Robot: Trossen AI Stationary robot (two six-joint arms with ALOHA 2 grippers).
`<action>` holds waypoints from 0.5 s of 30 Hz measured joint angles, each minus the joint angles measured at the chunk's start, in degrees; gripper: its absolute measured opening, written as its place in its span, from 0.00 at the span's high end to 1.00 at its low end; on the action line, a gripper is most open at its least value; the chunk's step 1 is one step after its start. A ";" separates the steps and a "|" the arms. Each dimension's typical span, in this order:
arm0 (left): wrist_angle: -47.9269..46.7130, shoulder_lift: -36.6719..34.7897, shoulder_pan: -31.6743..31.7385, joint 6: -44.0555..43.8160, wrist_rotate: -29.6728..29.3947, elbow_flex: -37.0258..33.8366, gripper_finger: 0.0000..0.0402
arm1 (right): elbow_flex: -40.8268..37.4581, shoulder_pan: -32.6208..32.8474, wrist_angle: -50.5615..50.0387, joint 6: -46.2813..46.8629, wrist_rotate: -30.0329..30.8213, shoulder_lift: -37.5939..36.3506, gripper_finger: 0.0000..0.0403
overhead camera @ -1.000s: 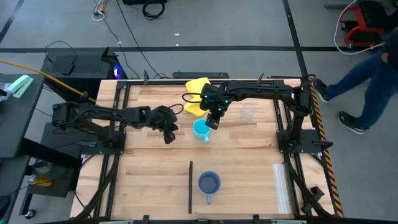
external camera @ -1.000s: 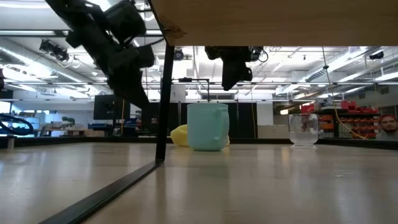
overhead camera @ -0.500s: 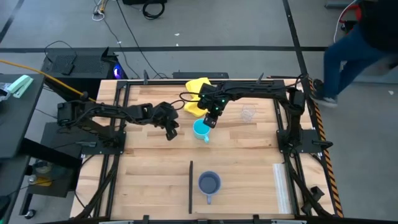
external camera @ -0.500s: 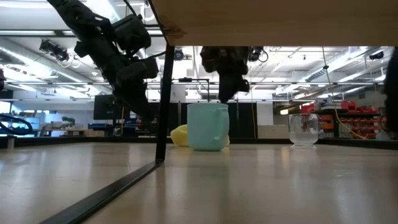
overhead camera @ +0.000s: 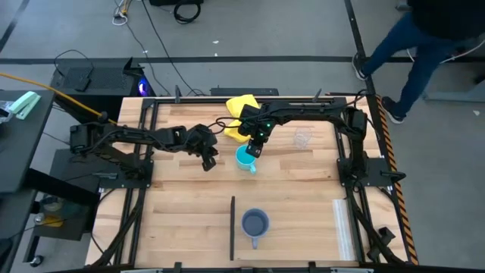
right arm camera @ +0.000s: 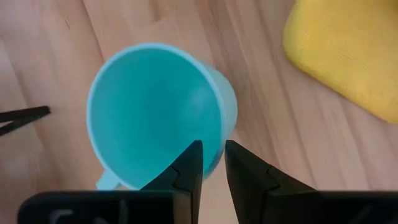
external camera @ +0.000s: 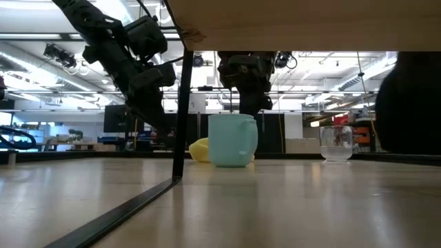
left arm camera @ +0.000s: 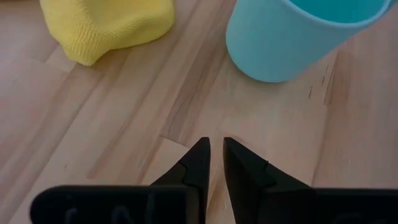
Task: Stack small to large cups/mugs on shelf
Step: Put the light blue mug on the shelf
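Note:
The bright turquoise mug stands upright on its base at mid-table, with its handle toward the near side. My right gripper is partly open and points down just over the mug's far-right rim. My left gripper is partly open and hovers above bare wood left of the mug. The clear cup stands to the right of the mug. The grey-blue mug stands near the table's near edge. My right gripper's partly open fingers stand from above right over the turquoise mug's rim on its far-right side. I cannot tell whether they touch it. The mug sits upright on the table.
A yellow cloth lies behind the mug near the far edge. A thin dark upright strip stands left of the grey-blue mug. A person walks on the floor beyond the table's far right corner.
My right gripper has moved down and toward the table's left, from above the mug's right side to just over its rim. My left gripper moved down slightly, then held still. The person beyond the table has walked on.

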 joint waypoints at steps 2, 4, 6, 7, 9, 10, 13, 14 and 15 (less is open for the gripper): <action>0.03 0.00 0.00 -0.01 -0.01 0.00 0.87 | 0.00 0.00 -0.05 0.03 0.03 0.02 0.81; 0.09 0.00 0.00 -0.02 0.00 0.00 0.86 | 0.00 0.05 0.30 0.47 0.93 0.11 0.81; 0.11 0.00 0.00 -0.04 0.00 0.00 0.85 | 0.04 0.13 0.82 0.95 1.97 0.68 0.81; 0.09 0.00 0.00 -0.04 0.00 0.00 0.85 | 0.01 0.13 0.59 1.08 2.47 0.93 0.81; 0.09 0.00 0.00 -0.07 0.00 0.00 0.85 | 0.00 0.13 1.20 1.10 2.81 1.35 0.81; 0.06 0.00 0.00 -0.09 0.00 0.00 0.86 | 0.00 0.13 1.21 1.11 2.86 1.40 0.81; 0.07 0.00 0.00 -0.09 0.00 0.00 0.87 | 0.00 0.13 1.63 1.35 3.02 1.40 0.81; 0.04 0.00 -0.02 -0.09 0.00 0.00 0.88 | 0.00 0.13 1.74 1.61 3.04 1.40 0.82; 0.04 0.00 -0.02 -0.09 0.00 0.00 0.88 | 0.00 0.13 1.70 2.25 3.13 1.40 0.82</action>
